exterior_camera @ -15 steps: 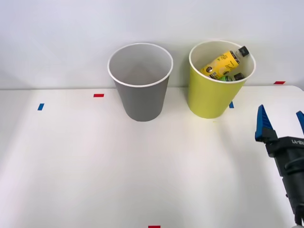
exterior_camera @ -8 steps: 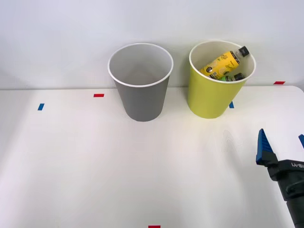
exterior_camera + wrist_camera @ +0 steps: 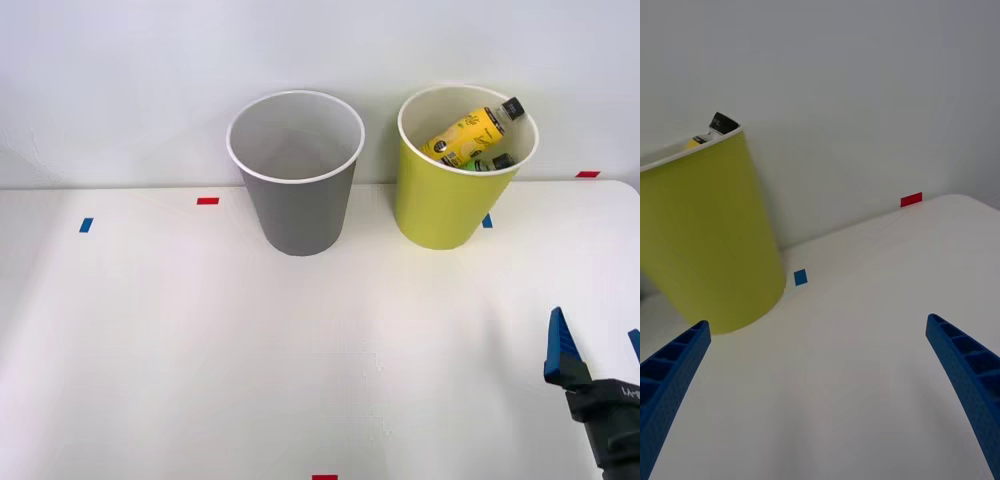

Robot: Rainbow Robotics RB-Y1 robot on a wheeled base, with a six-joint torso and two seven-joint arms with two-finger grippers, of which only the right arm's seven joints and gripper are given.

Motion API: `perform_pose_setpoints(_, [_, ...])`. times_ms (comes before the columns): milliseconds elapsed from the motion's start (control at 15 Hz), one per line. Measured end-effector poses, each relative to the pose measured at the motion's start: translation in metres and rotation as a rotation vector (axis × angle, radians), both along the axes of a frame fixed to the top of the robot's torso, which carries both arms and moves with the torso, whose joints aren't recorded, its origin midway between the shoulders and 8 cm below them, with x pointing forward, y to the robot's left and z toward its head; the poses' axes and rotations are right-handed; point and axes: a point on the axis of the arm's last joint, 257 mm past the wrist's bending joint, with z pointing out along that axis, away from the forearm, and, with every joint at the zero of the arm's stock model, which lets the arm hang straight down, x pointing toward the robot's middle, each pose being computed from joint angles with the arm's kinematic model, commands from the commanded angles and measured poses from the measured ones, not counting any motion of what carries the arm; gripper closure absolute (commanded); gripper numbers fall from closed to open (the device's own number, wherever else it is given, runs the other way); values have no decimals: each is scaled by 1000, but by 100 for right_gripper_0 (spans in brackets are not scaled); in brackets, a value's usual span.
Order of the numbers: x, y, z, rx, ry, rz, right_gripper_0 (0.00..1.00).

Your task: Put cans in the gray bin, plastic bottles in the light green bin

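Note:
The gray bin (image 3: 296,195) stands at the back middle of the white table, and what lies inside it is hidden. Right of it stands the light green bin (image 3: 440,200), also seen in the wrist view (image 3: 711,240). A yellow-labelled plastic bottle (image 3: 468,135) with a black cap leans inside it, its cap (image 3: 721,122) poking over the rim. A green bottle with a dark cap (image 3: 497,161) lies beside it in the same bin. My right gripper (image 3: 595,345) is low at the right front, open and empty, well short of the bins. No cans are in view.
Small red tape marks (image 3: 207,201) and blue tape marks (image 3: 85,225) dot the table (image 3: 250,350). Another red mark (image 3: 911,199) sits near the rounded back right corner. A plain wall rises right behind the bins.
My right gripper has drawn back toward the front edge and sunk lower in the front view, staying open. The bins and bottles have not moved.

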Motion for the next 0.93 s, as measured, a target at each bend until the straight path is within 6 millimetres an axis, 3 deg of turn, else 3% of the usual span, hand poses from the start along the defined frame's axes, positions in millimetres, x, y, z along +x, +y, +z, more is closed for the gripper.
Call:
perform_pose_setpoints(267, [-17, 8, -29, 19, -69, 2, 0])
perform_pose_setpoints(533, [-40, 32, -39, 43, -62, 28, 0])
perform_pose_setpoints(933, [-47, 54, -47, -135, -20, 85, 0])
